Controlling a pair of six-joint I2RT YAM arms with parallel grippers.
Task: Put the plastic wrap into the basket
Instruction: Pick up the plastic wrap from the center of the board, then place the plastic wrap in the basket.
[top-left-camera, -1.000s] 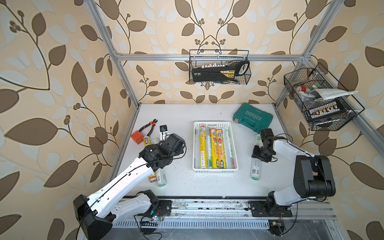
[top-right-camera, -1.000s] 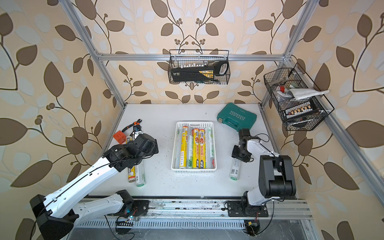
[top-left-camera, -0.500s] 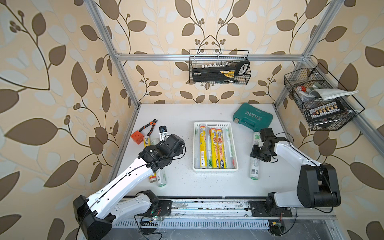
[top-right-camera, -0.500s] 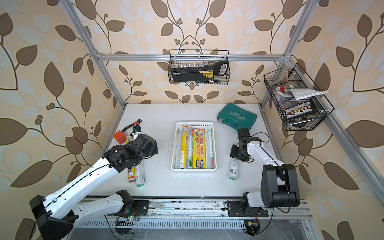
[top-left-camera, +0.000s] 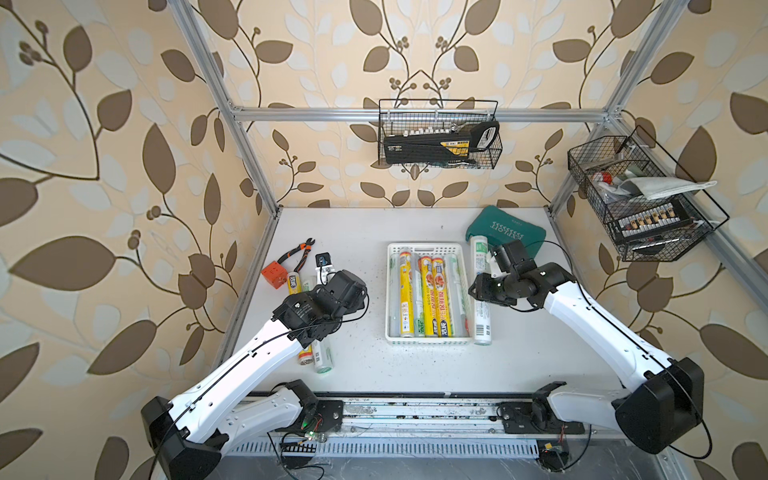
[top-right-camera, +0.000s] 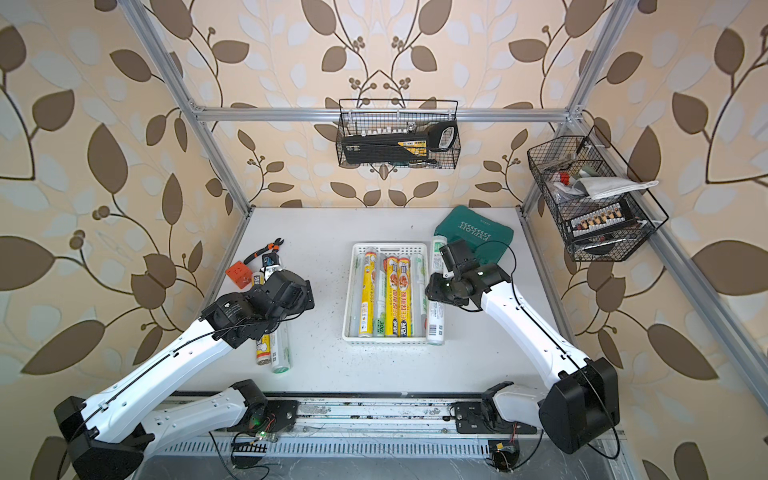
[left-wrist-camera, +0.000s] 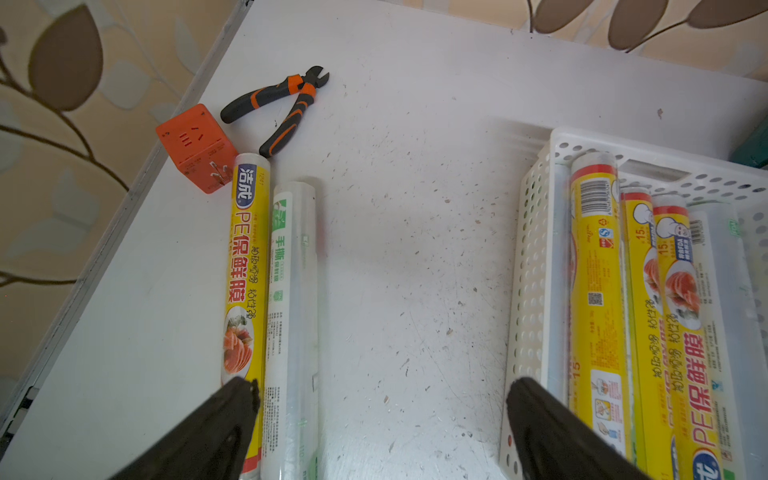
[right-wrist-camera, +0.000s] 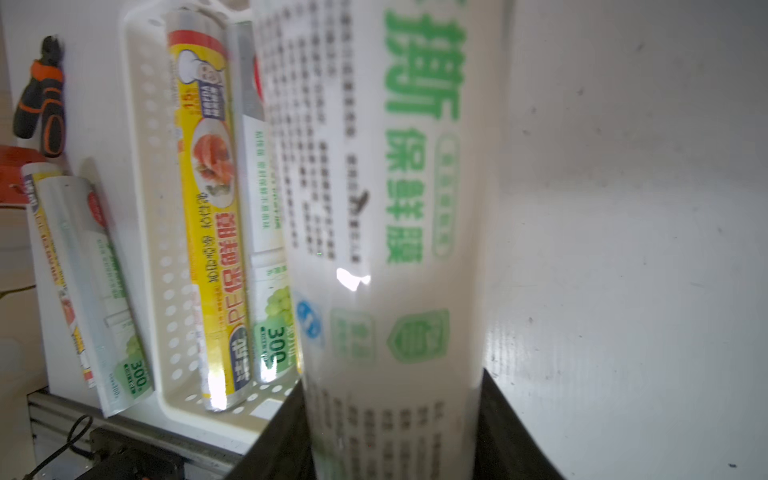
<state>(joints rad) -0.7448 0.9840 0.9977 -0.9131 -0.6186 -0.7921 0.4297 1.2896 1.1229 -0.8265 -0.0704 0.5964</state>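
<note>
The white lattice basket sits mid-table with several plastic wrap rolls in it, yellow and clear. My right gripper is shut on a white roll with green print. That roll is held parallel to the basket, just outside its right wall. My left gripper stands open above the table, hidden under its wrist in both top views. Beside it lie a yellow roll and a clear roll.
A teal tool case lies behind the held roll at the back right. Orange-handled pliers and an orange cube sit at the far ends of the left rolls. Black wire baskets hang on the back wall and right wall.
My right gripper has carried the white roll leftward, from open table to right beside the basket's right wall. The left arm has moved only slightly.
</note>
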